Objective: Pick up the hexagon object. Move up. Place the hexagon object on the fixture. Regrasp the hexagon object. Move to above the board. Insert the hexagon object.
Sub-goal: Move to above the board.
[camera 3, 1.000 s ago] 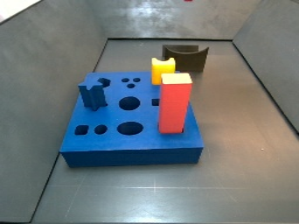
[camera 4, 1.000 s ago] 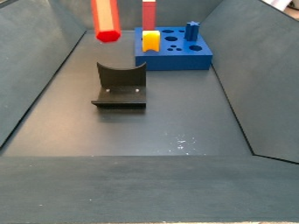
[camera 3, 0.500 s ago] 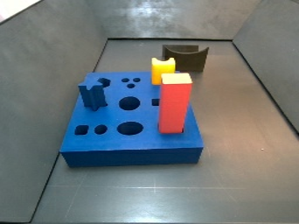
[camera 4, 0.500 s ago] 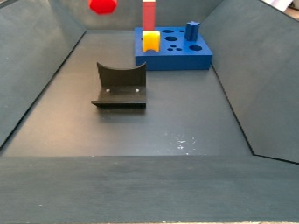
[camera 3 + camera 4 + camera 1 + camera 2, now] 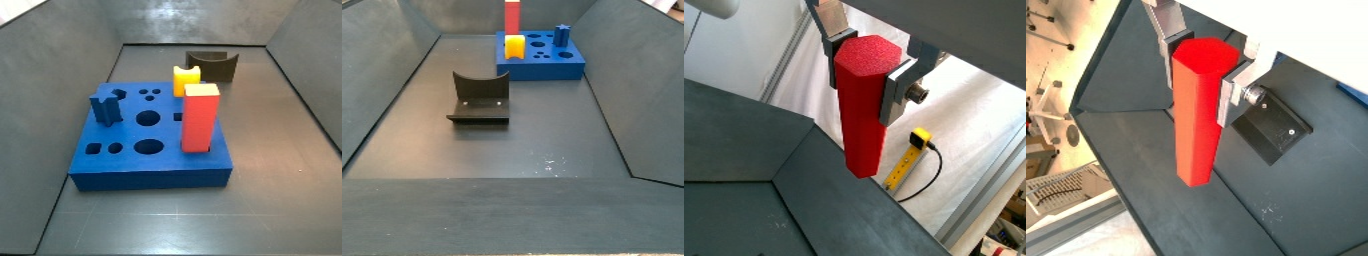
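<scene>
**Red bar held aloft, out of the side cameras' sight**

The gripper [image 5: 871, 62] has its silver fingers [image 5: 1164, 22] clamped on the hexagon object [image 5: 866, 105], which is held at a slant between them in both wrist views. The fixture [image 5: 1273, 130] lies far below the fingers. In both side views the board [image 5: 151, 150] shows, but neither gripper nor bar.

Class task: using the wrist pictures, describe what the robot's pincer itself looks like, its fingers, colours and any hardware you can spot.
In both wrist views the pincer has flat silver plate fingers with dark pads on the inner faces. A small round silver bolt or knob sticks out from one finger's outer side. No cables or markings show on it. It is out of frame in both side views.
</scene>
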You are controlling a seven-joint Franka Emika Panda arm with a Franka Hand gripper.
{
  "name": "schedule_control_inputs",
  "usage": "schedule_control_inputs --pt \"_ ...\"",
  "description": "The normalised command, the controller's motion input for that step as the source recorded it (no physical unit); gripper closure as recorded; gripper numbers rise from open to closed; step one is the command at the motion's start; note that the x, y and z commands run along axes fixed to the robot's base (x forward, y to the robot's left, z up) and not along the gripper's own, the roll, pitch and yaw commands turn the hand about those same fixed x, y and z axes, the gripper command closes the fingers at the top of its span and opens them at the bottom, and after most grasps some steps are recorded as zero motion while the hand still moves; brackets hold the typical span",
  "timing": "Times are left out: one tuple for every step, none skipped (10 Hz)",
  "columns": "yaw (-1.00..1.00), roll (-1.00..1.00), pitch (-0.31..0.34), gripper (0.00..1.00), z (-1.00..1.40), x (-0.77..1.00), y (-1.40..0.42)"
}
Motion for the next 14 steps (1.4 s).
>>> schedule_control_inputs --pt "-0.17 -1.0 -0.14 1.0 -0.08 -0.67 -1.0" --pt "-0.18 -1.0 -0.16 1.0 -0.09 -0.68 -1.0" --pt "-0.18 -1.0 -0.18 1.0 -0.09 -0.73 -1.0" --pt "-0.18 -1.0 -0.196 1.0 -0.11 -0.76 -1.0" --pt "-0.18 -1.0 -0.204 1.0 -0.1 -0.78 -1.0" --pt "-0.19 -1.0 -0.213 1.0 -0.1 -0.82 -1.0" --pt "-0.2 -1.0 -0.209 1.0 -0.11 -0.85 -1.0" --pt "-0.21 -1.0 -0.207 1.0 -0.09 -0.83 -0.92" --pt "-0.22 -1.0 -0.206 1.0 -0.06 -0.61 -0.63" --pt "-0.22 -1.0 -0.203 1.0 -0.04 -0.39 -0.35" --pt "-0.2 -0.96 -0.174 1.0 -0.02 -0.24 -0.18" --pt "-0.13 -0.66 -0.107 1.0 -0.02 -0.14 -0.08" --pt "-0.07 -0.44 -0.071 1.0 -0.01 -0.09 -0.03" --pt "-0.03 -0.25 -0.037 1.0 0.0 -0.05 -0.01"
